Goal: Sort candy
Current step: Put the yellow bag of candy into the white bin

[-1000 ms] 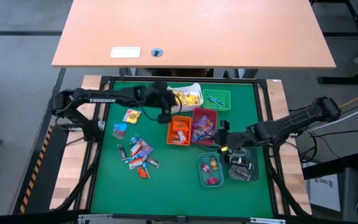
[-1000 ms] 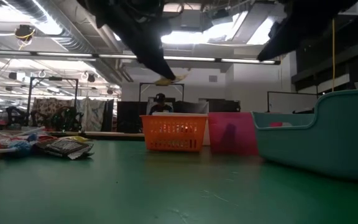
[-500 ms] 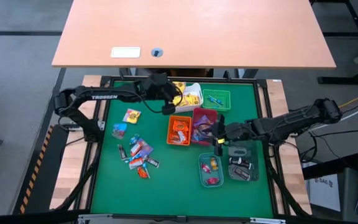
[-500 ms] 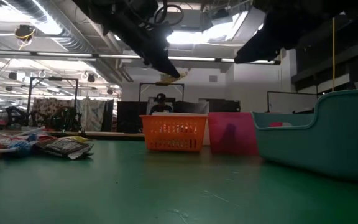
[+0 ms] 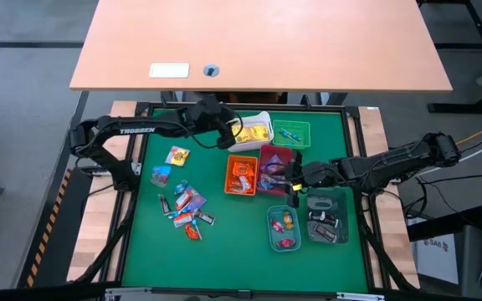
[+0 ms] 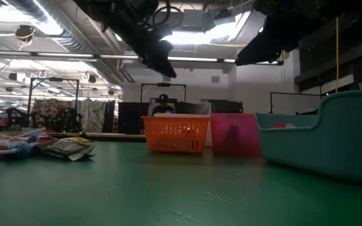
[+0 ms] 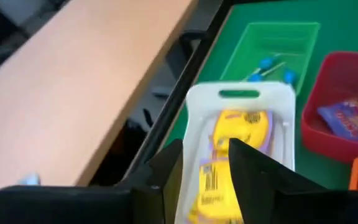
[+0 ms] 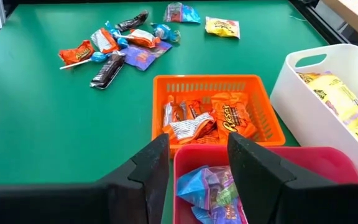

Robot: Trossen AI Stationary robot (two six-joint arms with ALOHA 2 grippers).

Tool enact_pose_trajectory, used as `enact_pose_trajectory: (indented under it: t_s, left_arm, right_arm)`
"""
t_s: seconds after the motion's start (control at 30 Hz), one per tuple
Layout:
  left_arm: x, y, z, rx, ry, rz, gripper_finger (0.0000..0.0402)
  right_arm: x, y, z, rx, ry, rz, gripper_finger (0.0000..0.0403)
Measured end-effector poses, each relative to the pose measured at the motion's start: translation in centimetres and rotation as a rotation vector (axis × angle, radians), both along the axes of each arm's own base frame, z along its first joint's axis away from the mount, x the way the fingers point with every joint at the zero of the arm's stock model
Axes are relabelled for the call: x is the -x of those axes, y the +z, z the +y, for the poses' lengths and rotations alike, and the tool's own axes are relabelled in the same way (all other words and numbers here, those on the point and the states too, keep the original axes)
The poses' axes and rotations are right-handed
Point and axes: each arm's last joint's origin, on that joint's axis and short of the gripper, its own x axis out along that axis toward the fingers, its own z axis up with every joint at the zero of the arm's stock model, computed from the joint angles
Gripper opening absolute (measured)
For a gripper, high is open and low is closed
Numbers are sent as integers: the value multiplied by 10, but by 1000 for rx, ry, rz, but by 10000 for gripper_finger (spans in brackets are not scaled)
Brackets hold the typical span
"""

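Loose candy [image 5: 187, 205] in orange, blue, red and dark wrappers lies on the left of the green mat. A yellow sweet [image 5: 176, 155] and a blue one [image 5: 160, 175] lie apart from the pile. My left gripper [image 5: 233, 136] is open and empty above the white bin [image 7: 241, 93], which holds yellow sweets [image 7: 241, 124]. My right gripper [image 5: 294, 186] is open and empty above the near end of the red bin [image 8: 303, 155]. The red bin holds blue and purple sweets [image 8: 207, 186]. The orange bin [image 8: 210, 81] holds orange sweets.
A green bin [image 5: 291, 134] stands right of the white bin. A teal bin [image 5: 283, 227] and a clear bin [image 5: 327, 219] stand at the near right. A raised frame [image 5: 141, 109] rims the mat. A wooden desk [image 5: 258, 42] lies beyond the far edge.
My left gripper has gone toward the table's far edge, from beside the orange bin to over the white bin. The yellow sweet at its fingertips no longer shows there. My right gripper has gone a little toward the table's far edge, at the near end of the red bin.
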Motion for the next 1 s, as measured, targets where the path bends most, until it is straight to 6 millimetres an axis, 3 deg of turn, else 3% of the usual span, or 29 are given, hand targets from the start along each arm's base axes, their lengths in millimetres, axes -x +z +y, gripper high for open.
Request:
enact_pose_trajectory:
  t_s: [0.17,0.4,0.57,1.0]
  left_arm:
    - [20,-5,-7,167,107,99,121]
    - [54,-32,-21,408,274,463,122]
    - [74,-37,-30,511,330,672,122]
    - [97,-87,-41,638,486,699,122]
  right_arm:
    - [0,0,0,0,1,0,163]
    - [0,0,0,0,2,1,163]
    - [0,0,0,0,2,2,163]
    - [0,0,0,0,1,2,163]
